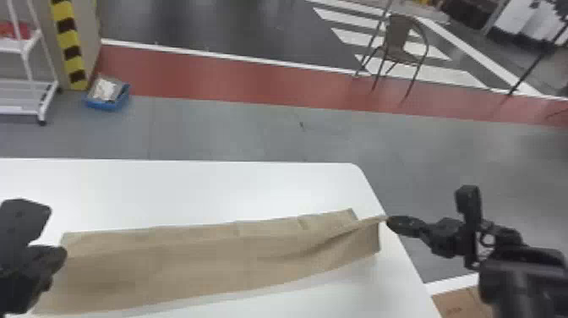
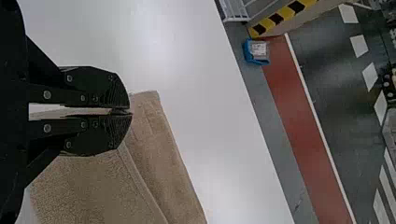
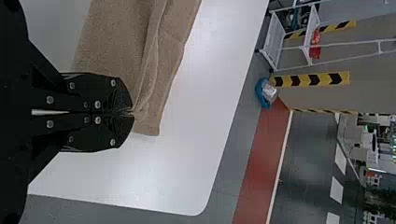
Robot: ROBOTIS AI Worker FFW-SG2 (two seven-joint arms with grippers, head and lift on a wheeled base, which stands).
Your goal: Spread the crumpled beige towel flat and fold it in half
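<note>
Left claw [image 1: 62,254] and right claw [image 1: 391,220], each with fingers pressed together, grip opposite ends of a beige towel [image 1: 190,262] stretched in a long, partly layered strip across the white worktop [image 1: 190,186], its right end creased toward the pinch. Beyond stand a blue bin [image 1: 107,105] and, farther off, a metal-legged chair [image 1: 399,38].
</note>
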